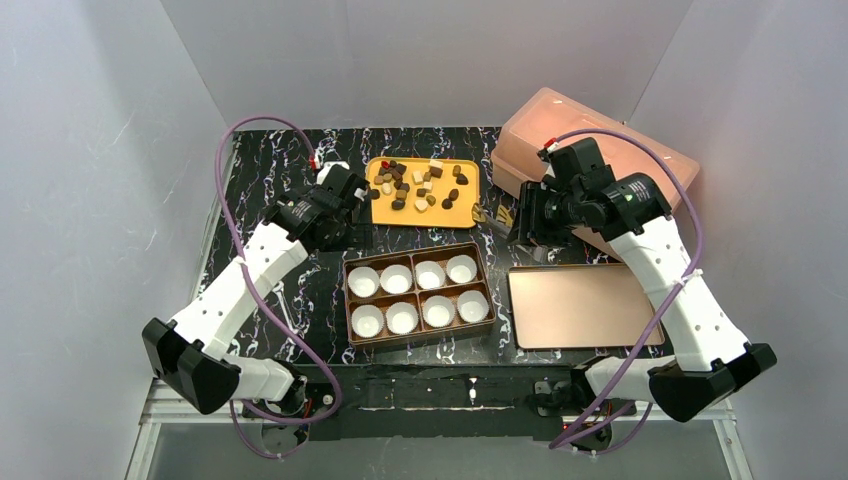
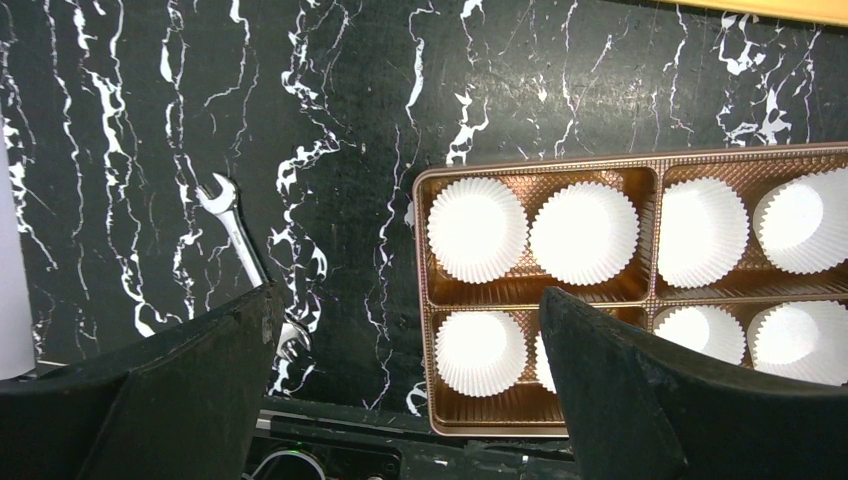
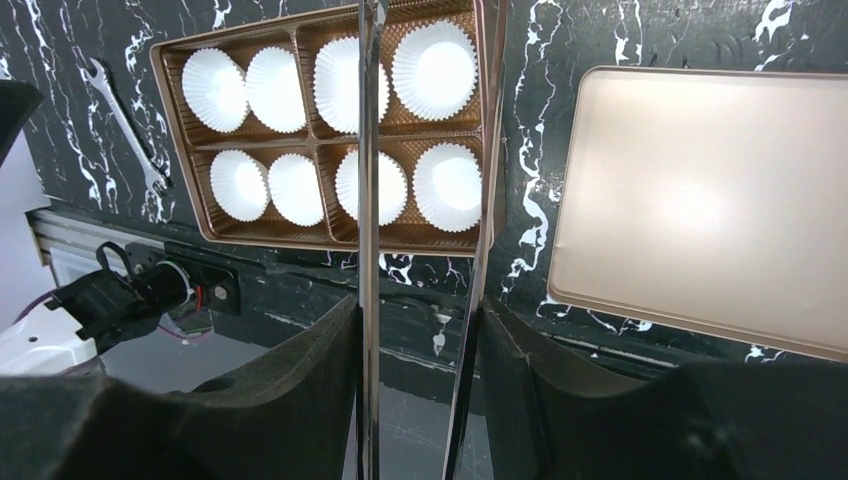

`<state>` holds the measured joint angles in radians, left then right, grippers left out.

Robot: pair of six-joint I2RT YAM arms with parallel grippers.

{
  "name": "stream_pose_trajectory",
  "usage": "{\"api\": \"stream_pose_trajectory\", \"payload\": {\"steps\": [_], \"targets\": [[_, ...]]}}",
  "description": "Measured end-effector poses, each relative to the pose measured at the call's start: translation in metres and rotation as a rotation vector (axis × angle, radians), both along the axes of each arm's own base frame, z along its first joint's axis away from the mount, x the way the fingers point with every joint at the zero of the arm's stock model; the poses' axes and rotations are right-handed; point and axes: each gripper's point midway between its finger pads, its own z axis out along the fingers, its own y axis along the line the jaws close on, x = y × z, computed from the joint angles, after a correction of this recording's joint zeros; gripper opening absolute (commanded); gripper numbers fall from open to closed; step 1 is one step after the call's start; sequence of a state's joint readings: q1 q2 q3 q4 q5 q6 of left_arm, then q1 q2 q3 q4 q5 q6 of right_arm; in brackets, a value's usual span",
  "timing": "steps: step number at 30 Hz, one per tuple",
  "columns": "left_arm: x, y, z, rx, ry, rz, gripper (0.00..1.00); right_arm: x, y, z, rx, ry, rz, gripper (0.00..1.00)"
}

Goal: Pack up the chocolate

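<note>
We steer right gripper [image 3: 420, 330], clamped on tongs [image 3: 368, 150], beside the yellow tray, tips apart; left gripper [image 2: 410, 330] spread, empty.

Table [image 2: 350, 100]: black, veined white like marble. Tray [image 1: 466, 212]: yellow. Chocolate [image 1: 400, 186]: dark brown, light brown and cream. Box [image 2: 500, 293]: copper-brown with a fine embossed grid. Cups [image 2: 477, 229]: white, pleated. Lid [image 1: 585, 305]: plain rose-gold. Container [image 1: 560, 120], far right: pale pink. Arms [image 1: 235, 290]: white with black joints. Cables [image 1: 222, 180]: purple. Tongs [image 3: 368, 150] and wrench [image 2: 238, 232]: silver.
</note>
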<state>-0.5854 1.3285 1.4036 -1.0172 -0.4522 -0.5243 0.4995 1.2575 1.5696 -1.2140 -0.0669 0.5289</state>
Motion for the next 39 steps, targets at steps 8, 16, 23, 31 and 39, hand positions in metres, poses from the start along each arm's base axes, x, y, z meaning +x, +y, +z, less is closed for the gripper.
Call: {"api": "stream_pose_trajectory", "payload": {"steps": [8,16,23,31,39], "targets": [[-0.008,-0.001,-0.008,-0.030,0.019,-0.017,1.00,0.005,-0.005,0.001,-0.041,-0.023,0.013,0.53],[-0.005,0.002,-0.014,-0.058,0.039,-0.035,0.99,0.022,0.015,-0.025,-0.081,0.054,0.030,0.53],[0.003,0.002,-0.016,-0.074,0.043,-0.043,0.99,0.052,0.040,-0.038,-0.150,0.066,0.049,0.53],[0.010,0.003,-0.023,-0.083,0.065,-0.033,1.00,0.107,0.080,-0.030,-0.191,-0.032,0.078,0.52],[0.018,0.011,-0.009,-0.094,0.041,-0.003,1.00,0.129,0.123,-0.054,-0.234,-0.029,0.144,0.52]]}}
